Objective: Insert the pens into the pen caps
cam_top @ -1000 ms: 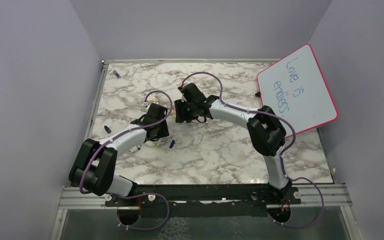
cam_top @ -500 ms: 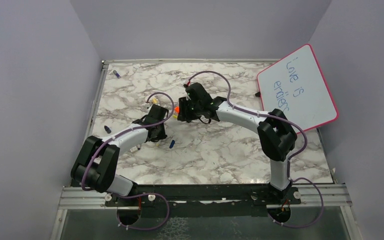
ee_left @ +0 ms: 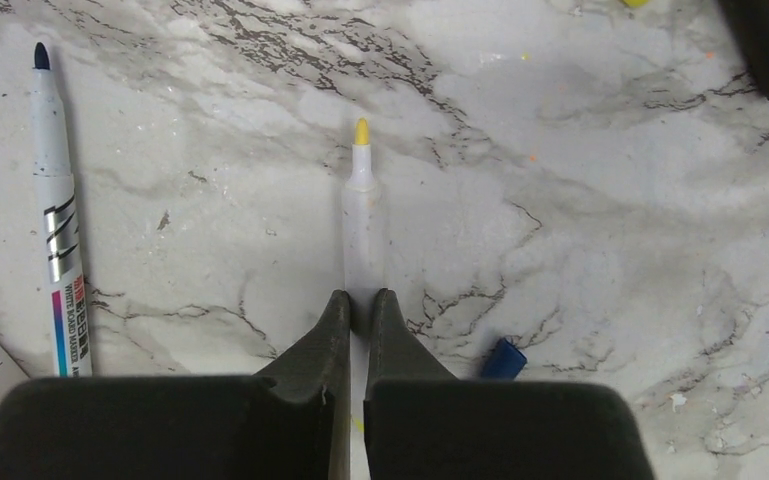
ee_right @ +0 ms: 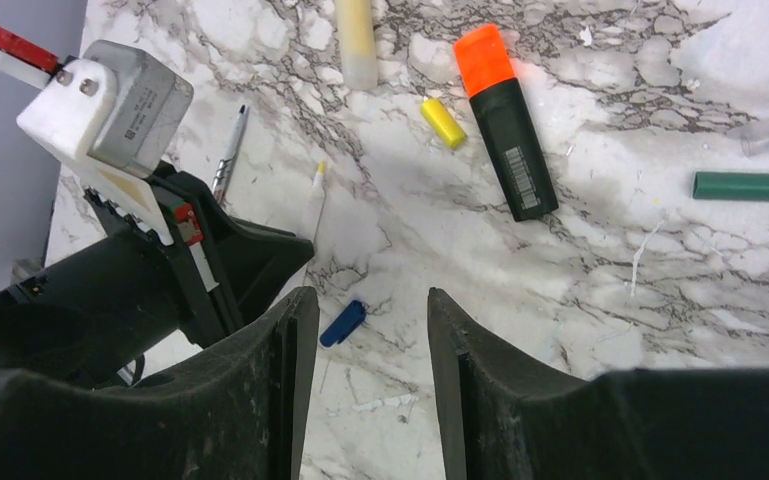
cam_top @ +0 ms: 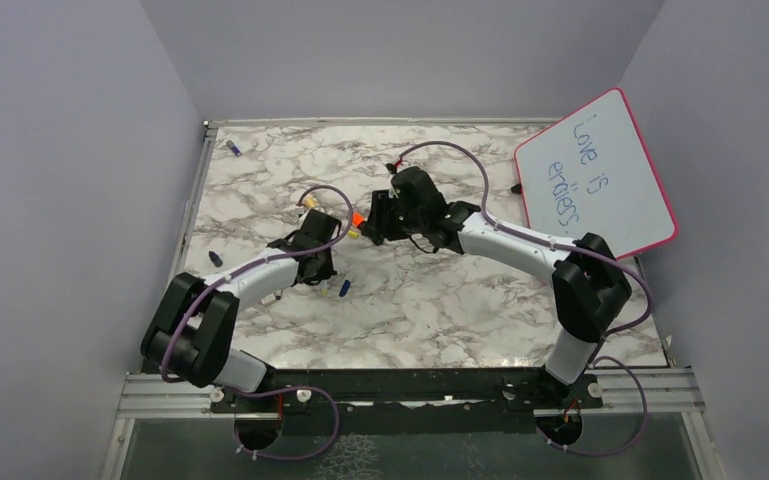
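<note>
- drawing back to the right over the last second, the right arm (cam_top: 520, 240) has swung its elbow out toward the near right. the right gripper (ee_right: 365, 300) now hangs with its fingers spread and nothing between them.
- that retreat has uncovered more of the black highlighter (ee_right: 507, 125). its orange end now shows in the top view just left of the right gripper. it is no part of the task.
- the left gripper (ee_left: 358, 300) has barely shifted. its fingers are pinched tight on the middle of a white pen (ee_left: 362, 215) whose bare yellow tip points away from it, low over the table (cam_top: 440, 310). whether the pen touches the marble cannot be told.
- a yellow cap (ee_right: 443, 122) lies just beside the highlighter's orange end, on the side toward the pen tip. a blue cap (ee_right: 343, 322) lies near the left gripper, and a green cap (ee_right: 738, 186) lies well apart from both.
- the pen is held and uncapped and the other gripper is free and clear. the step in hand therefore looks like fetching the matching yellow cap, now in plain sight, and bringing it to the tip.
</note>
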`<action>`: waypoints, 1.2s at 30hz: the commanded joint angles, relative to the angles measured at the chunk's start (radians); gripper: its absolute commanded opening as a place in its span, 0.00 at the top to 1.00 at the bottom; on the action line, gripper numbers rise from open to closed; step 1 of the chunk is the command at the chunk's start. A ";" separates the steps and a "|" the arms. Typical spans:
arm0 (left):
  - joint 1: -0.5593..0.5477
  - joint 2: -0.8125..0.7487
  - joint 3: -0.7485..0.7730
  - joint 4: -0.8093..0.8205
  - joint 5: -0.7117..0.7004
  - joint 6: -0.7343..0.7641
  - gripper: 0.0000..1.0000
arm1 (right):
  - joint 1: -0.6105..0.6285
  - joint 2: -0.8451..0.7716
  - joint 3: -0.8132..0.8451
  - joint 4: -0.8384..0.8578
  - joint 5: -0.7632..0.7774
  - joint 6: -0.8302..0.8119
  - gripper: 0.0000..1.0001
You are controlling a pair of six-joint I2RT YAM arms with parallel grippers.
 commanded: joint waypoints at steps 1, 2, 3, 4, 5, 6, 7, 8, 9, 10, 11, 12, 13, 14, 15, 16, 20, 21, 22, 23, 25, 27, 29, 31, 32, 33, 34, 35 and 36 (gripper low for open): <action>-0.014 -0.102 0.017 -0.001 0.011 0.011 1.00 | 0.006 -0.085 -0.066 0.067 -0.011 0.025 0.51; -0.014 -0.131 0.014 0.010 0.031 0.015 1.00 | 0.006 -0.102 -0.084 0.081 -0.025 0.027 0.51; -0.014 -0.160 0.009 0.027 0.057 0.018 1.00 | 0.006 -0.120 -0.103 0.096 -0.042 0.029 0.51; -0.014 -0.193 0.003 0.040 0.078 0.016 1.00 | 0.006 -0.137 -0.122 0.113 -0.060 0.032 0.51; -0.014 -0.233 -0.003 0.051 0.093 0.014 1.00 | 0.006 -0.154 -0.139 0.128 -0.079 0.034 0.51; -0.015 -0.264 -0.009 0.063 0.113 0.013 1.00 | 0.006 -0.178 -0.154 0.137 -0.095 0.037 0.51; -0.015 -0.292 -0.013 0.075 0.137 0.016 1.00 | 0.006 -0.192 -0.169 0.148 -0.111 0.042 0.50; -0.015 -0.315 -0.018 0.090 0.172 0.022 1.00 | 0.006 -0.210 -0.183 0.158 -0.129 0.049 0.50; -0.015 -0.339 -0.021 0.107 0.211 0.026 1.00 | 0.006 -0.228 -0.197 0.170 -0.149 0.053 0.50; -0.014 -0.361 -0.027 0.130 0.263 0.030 1.00 | 0.006 -0.249 -0.213 0.187 -0.172 0.059 0.49; -0.015 -0.383 -0.035 0.159 0.315 0.034 1.00 | 0.006 -0.269 -0.230 0.218 -0.192 0.065 0.48; -0.014 -0.401 -0.043 0.190 0.363 0.035 1.00 | 0.005 -0.289 -0.249 0.242 -0.216 0.070 0.47; -0.014 -0.419 -0.051 0.226 0.420 0.035 1.00 | 0.006 -0.312 -0.265 0.266 -0.240 0.076 0.46; -0.014 -0.435 -0.059 0.263 0.474 0.035 1.00 | 0.006 -0.335 -0.284 0.291 -0.262 0.082 0.45; -0.015 -0.450 -0.067 0.299 0.544 0.034 1.00 | 0.006 -0.356 -0.298 0.318 -0.283 0.089 0.44; -0.015 -0.464 -0.073 0.338 0.595 0.030 1.00 | 0.006 -0.379 -0.317 0.345 -0.297 0.098 0.43; -0.015 -0.503 -0.093 0.472 0.759 0.005 1.00 | 0.006 -0.455 -0.371 0.419 -0.299 0.155 0.34; -0.016 -0.511 -0.097 0.502 0.789 -0.003 1.00 | 0.006 -0.466 -0.382 0.433 -0.296 0.164 0.33; -0.016 -0.519 -0.101 0.526 0.812 -0.011 1.00 | 0.005 -0.475 -0.384 0.433 -0.282 0.174 0.33; -0.016 -0.527 -0.108 0.548 0.826 -0.019 1.00 | 0.006 -0.481 -0.382 0.428 -0.269 0.181 0.33; -0.016 -0.544 -0.119 0.579 0.844 -0.037 1.00 | 0.006 -0.489 -0.373 0.405 -0.241 0.198 0.33; -0.016 -0.555 -0.126 0.600 0.861 -0.053 1.00 | 0.006 -0.491 -0.366 0.390 -0.221 0.215 0.33; -0.016 -0.562 -0.130 0.610 0.872 -0.063 1.00 | 0.006 -0.489 -0.365 0.386 -0.209 0.233 0.37; -0.016 -0.570 -0.131 0.609 0.877 -0.069 1.00 | 0.006 -0.489 -0.367 0.393 -0.202 0.244 0.41; -0.016 -0.573 -0.132 0.609 0.880 -0.072 1.00 | 0.006 -0.489 -0.369 0.400 -0.202 0.248 0.44; -0.016 -0.579 -0.134 0.610 0.881 -0.076 1.00 | 0.006 -0.488 -0.372 0.405 -0.202 0.249 0.46; -0.016 -0.584 -0.137 0.612 0.882 -0.080 1.00 | 0.006 -0.487 -0.373 0.406 -0.200 0.253 0.49; -0.016 -0.589 -0.140 0.613 0.880 -0.085 1.00 | 0.006 -0.486 -0.377 0.411 -0.202 0.257 0.54; -0.016 -0.593 -0.142 0.613 0.880 -0.087 1.00 | 0.006 -0.486 -0.380 0.419 -0.208 0.258 0.59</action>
